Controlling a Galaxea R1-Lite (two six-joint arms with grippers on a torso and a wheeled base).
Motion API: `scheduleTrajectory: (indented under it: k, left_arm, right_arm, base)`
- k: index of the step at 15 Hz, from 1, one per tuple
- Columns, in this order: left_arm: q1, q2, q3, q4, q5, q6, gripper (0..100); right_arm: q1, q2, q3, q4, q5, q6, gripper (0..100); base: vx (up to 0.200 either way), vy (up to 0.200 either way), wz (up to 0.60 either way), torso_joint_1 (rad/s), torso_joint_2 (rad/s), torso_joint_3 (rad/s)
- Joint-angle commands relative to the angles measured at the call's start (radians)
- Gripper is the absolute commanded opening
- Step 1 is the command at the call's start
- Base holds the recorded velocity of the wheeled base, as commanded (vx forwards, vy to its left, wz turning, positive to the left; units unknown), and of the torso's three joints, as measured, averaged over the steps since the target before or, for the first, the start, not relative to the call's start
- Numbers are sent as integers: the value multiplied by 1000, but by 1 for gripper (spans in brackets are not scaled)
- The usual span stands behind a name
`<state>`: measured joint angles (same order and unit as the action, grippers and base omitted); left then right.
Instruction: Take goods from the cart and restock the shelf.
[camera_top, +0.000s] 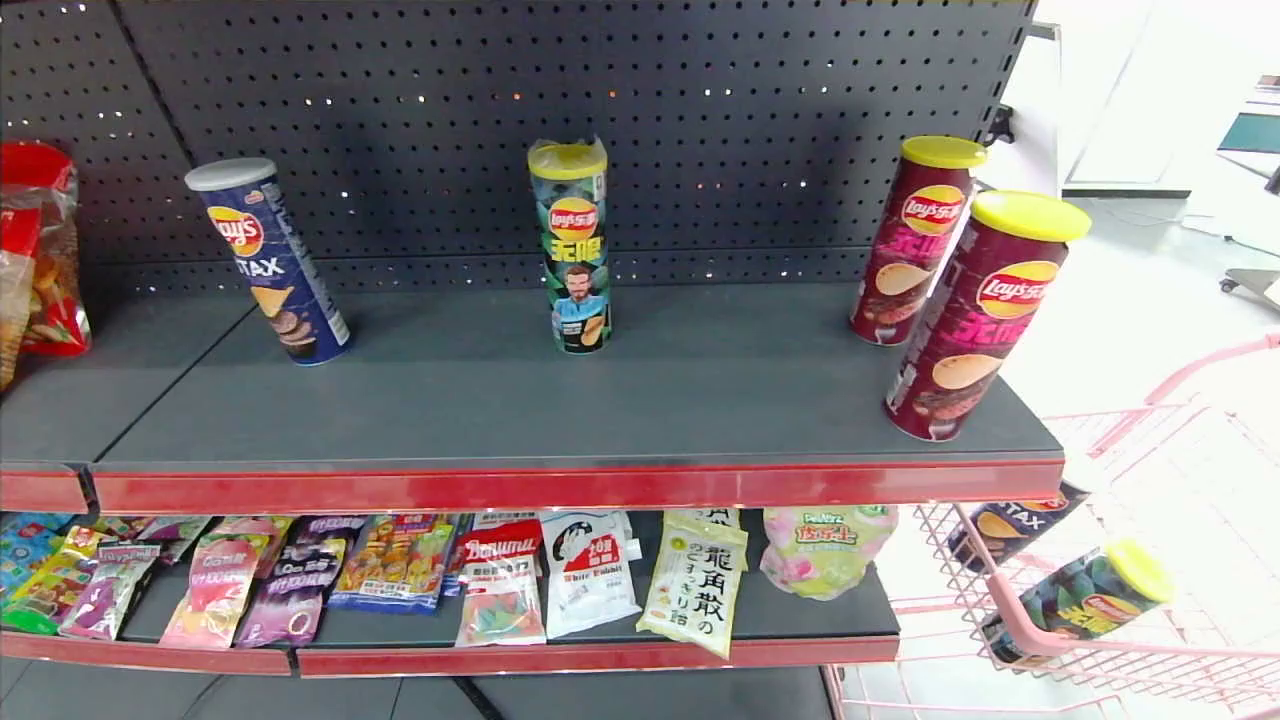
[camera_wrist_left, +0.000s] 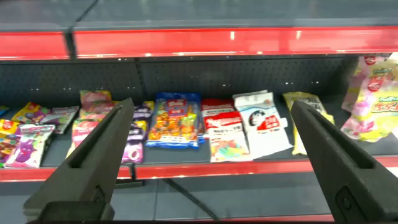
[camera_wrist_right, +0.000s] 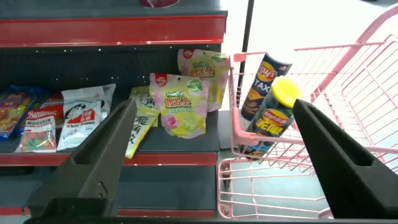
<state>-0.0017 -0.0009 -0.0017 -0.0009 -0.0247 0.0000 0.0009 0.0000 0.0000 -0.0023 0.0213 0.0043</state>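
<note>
Standing on shelf (camera_top: 560, 420): four upright cans (camera_top: 572, 250)
Cart (camera_top: 1180, 655): two tilted cans (camera_top: 1080, 592)
Left gripper (camera_wrist_left: 211, 106): released, empty
Right gripper (camera_wrist_right: 214, 104): released, empty

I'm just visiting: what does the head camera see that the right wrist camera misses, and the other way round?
Only the head view: the top of the upper shelf, with a blue can and a green can standing upright on it.
Only the right wrist view: the right gripper, open, level with the lower shelf.
Both: the pink cart holding a yellow-lidded can and a dark can, plus the lower shelf's pale green bag and white bag.
</note>
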Motion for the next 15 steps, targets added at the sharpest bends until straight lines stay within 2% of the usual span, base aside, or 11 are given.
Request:
scheduleTrajectory:
  k: [1, 8, 12, 15]
  left_arm:
    - [0, 1, 0, -1, 0, 0, 100]
    - [0, 1, 0, -1, 0, 0, 100]
    - [0, 1, 0, -1, 0, 0, 100]
    - [0, 1, 0, -1, 0, 0, 100]
  right_arm:
    - [-1, 0, 0, 1, 3, -1, 100]
    - [1, 0, 0, -1, 3, 0, 100]
    - [1, 0, 0, -1, 3, 0, 100]
    - [1, 0, 0, -1, 3, 0, 100]
  base:
    - [0, -200, 0, -2, 2, -2]
    - [0, -200, 0, 0, 1, 3]
    - [0, 0, 0, 0, 0, 0]
    - [-200, 0, 0, 6, 4, 2]
